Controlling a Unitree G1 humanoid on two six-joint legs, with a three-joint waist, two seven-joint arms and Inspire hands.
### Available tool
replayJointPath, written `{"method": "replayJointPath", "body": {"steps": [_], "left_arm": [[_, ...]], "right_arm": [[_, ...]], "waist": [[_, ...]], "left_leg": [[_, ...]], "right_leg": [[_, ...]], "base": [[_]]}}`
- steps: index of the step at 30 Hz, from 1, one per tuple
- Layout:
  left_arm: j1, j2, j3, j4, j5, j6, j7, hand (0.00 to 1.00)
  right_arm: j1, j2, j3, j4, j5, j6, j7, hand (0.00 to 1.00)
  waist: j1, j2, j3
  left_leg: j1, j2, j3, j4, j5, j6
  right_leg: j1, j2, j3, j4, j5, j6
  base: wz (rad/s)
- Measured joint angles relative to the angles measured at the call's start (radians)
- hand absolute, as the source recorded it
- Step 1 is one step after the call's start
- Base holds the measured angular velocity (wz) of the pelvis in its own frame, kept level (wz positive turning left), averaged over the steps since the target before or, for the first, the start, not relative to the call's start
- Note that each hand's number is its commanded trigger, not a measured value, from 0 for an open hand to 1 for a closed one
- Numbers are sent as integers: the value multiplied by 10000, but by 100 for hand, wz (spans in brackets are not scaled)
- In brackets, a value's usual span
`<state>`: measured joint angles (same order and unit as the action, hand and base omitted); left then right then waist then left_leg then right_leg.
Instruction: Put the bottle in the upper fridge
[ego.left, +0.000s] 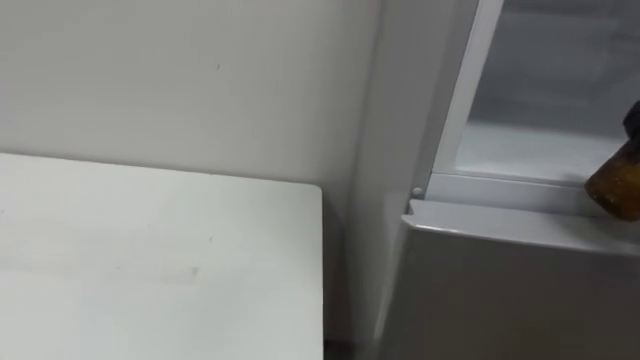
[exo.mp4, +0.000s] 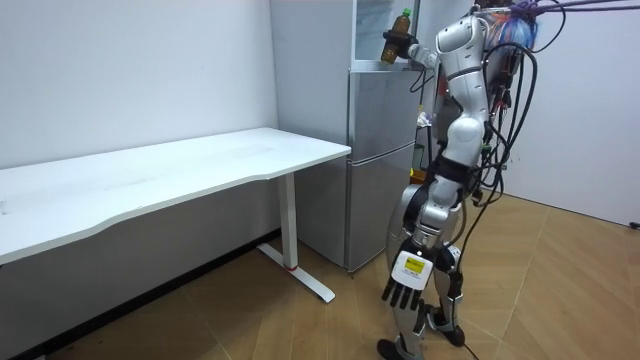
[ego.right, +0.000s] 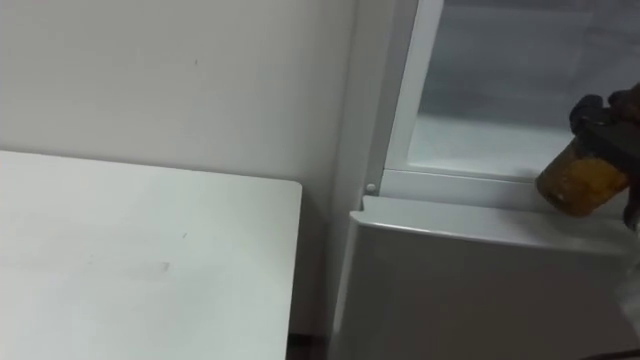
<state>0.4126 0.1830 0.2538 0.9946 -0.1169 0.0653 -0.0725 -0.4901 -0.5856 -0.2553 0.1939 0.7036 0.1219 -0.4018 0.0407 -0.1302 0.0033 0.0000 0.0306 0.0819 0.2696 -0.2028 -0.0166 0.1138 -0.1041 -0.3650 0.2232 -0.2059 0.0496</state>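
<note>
A long white table with a flat top (exo.mp4: 200, 165) stands on thin white legs (exo.mp4: 290, 225). It runs along the white wall (exo.mp4: 130, 70). The legs rest on a brown wooden floor (exo.mp4: 560, 300).

A tall grey metal fridge (exo.mp4: 375, 170) stands on the same floor. It is just beside the end of the table, with a thin gap between them.

The top part of the fridge is open. Inside it there is a pale white shelf floor (ego.right: 470, 140). The middle door is closed, and its grey top edge (ego.right: 470, 222) sits right under the opening.

The robot stands on the floor in front of the fridge.
</note>
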Motion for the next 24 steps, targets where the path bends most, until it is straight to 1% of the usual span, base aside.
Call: {"method": "replayJointPath", "body": {"steps": [1, 4, 9, 11, 14, 16, 17, 19, 20, 22, 24], "left_arm": [[15, 3, 1, 1, 1, -2, 7, 0], [29, 14, 1, 1, 1, -13, 31, 0], [28, 53, -3, -9, -21, -54, 33, 0], [28, 53, -2, -30, -22, -54, 36, 0], [21, 54, -3, -31, -14, -46, 37, 0], [41, 60, 0, -31, -9, -24, 29, 0], [53, 70, 28, -31, -26, -24, 21, 0], [90, 74, 197, -29, -88, -23, 4, 0], [154, 106, 238, -28, -103, -23, 12, 0], [243, 144, 262, -15, -122, -23, 46, 0], [326, 204, 263, 20, -310, -21, 181, 0]], "right_arm": [[-126, -23, 0, 0, 129, 73, -13, 100], [-432, -42, 0, 0, 419, 78, -29, 100], [-811, -216, 38, 4, 508, 75, -146, 100], [-813, -302, 38, 98, 512, 54, -238, 100], [-896, -381, 79, 740, 394, 8, -240, 100], [-993, -466, 277, 1111, 365, 9, -246, 100], [-993, -610, 459, 1358, 343, 13, -234, 100], [-993, -780, 626, 1638, 331, 17, -317, 100], [-994, -915, 808, 1753, 333, 19, -359, 100], [-994, -954, 874, 1932, 333, 19, -373, 100], [-1001, -1080, 881, 1970, 333, 18, -430, 100]], "waist": [[4, 2, -1], [-25, 3, -2], [22, 3, -1], [168, 4, -1], [255, 3, -1], [375, 10, -1], [424, 7, -1], [497, -37, -21], [529, -86, -7], [596, -159, -20], [722, -221, -51]], "left_leg": [[3, -1, 1, 1, 0, 0], [21, -3, 1, 7, 0, 0], [128, -4, -17, 11, 0, 0], [142, -3, -15, 23, 0, 0], [135, -1, -23, 38, 0, 0], [96, 10, -18, -2, 0, 0], [86, 17, -15, -8, 1, 0], [34, 17, -19, -10, 3, -2], [27, 18, -21, -11, 5, -5], [18, 22, -20, 32, 10, -12], [19, 22, -19, 43, 10, -12]], "right_leg": [[1, 0, 0, 1, 0, 0], [23, 0, 0, -1, 0, 0], [151, 0, -2, -18, 0, 0], [161, 1, 22, -18, 0, 0], [148, 2, 26, -14, 1, -1], [96, 2, 19, 9, 1, -1], [47, 2, 20, 39, 0, -2], [34, 0, 15, 72, -10, -10], [19, 0, 17, 88, -21, -20], [-29, 1, 14, 129, -26, -23], [-32, 0, 5, 140, -26, -23]], "base": [[0], [0], [0], [0], [0], [0], [0], [0], [0], [0], [0]]}}
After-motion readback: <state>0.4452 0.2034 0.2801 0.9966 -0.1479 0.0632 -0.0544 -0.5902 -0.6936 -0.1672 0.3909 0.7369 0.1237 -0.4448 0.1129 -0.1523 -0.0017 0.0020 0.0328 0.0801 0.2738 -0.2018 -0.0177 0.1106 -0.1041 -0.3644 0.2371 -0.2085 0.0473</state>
